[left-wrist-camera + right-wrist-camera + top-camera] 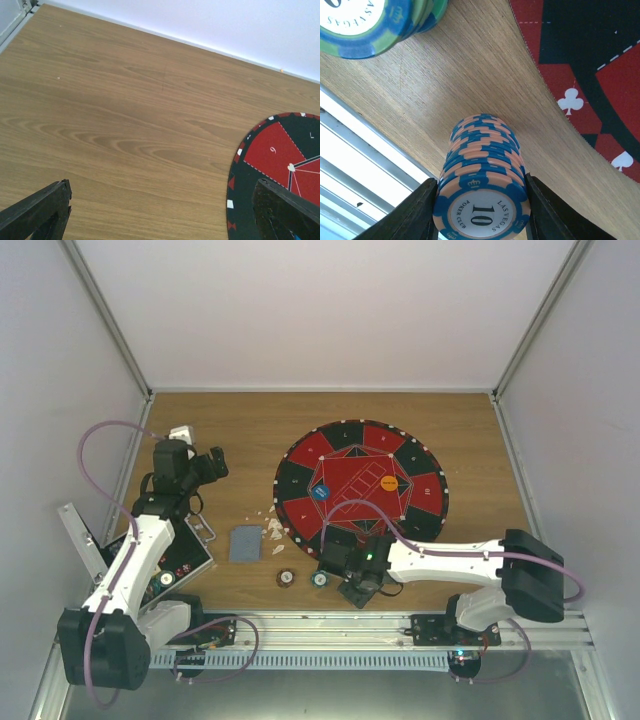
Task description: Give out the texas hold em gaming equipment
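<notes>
My right gripper (480,192) is shut on a stack of blue-and-peach "10" poker chips (482,150), with a finger against each side; the stack's far end meets the wood. In the top view this gripper (358,585) is at the table's near edge, just below the mat. A blue-and-green chip stack (375,20) stands close by, and shows teal in the top view (319,579). A reddish chip (285,578) lies to its left. Grey-blue cards (244,542) lie flat. A blue disc (322,493) and an orange disc (389,481) sit on the mat. My left gripper (205,465) is open and empty above bare wood.
The round red-and-black mat (420,455) covers the table's right middle and shows in the left wrist view (280,150) and the right wrist view (590,60). A black hinged case (185,555) lies open at the left. White scraps (275,530) lie beside the cards. A metal rail (400,625) borders the near edge.
</notes>
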You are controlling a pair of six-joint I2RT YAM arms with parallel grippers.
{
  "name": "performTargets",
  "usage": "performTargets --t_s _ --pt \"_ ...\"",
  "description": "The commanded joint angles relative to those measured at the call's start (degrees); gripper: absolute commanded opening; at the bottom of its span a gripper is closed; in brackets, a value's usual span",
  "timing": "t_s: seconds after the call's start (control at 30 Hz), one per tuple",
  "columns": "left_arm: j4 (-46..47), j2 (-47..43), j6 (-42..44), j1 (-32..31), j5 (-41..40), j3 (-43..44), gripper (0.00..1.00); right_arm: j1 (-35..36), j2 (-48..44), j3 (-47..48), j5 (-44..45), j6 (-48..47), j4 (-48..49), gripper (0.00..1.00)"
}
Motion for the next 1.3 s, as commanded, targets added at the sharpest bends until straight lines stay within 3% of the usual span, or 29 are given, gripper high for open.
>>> performTargets --t_s 0.0,0.17,0.4,0.73,1.27 --pt "1.6 -1.4 -0.7 0.0 0.2 -0.9 0.99 0.5 -1.7 0.9 -0.6 2.1 -0.7 0.41" --pt "1.7 -1.6 -0.9 0.0 0.0 -1.0 0.99 -1.1 -3.8 3.0 -1.0 3.5 -3.1 0.41" --pt "1.8 -1.8 -1.1 0.1 -0.7 -1.3 0.99 -11.7 -6.7 5.4 -1.3 2.3 -5.2 0.4" --pt "1.5 -2.1 -1.2 0.1 -1.7 -1.1 0.99 -26.0 -2.2 2.2 -3.4 -2.8 1.5 0.4" --pt "1.7 -1.4 -1.3 0.1 -2.9 -1.3 0.99 -28.0 7.3 1.4 -6.9 -8.2 7.8 0.4"
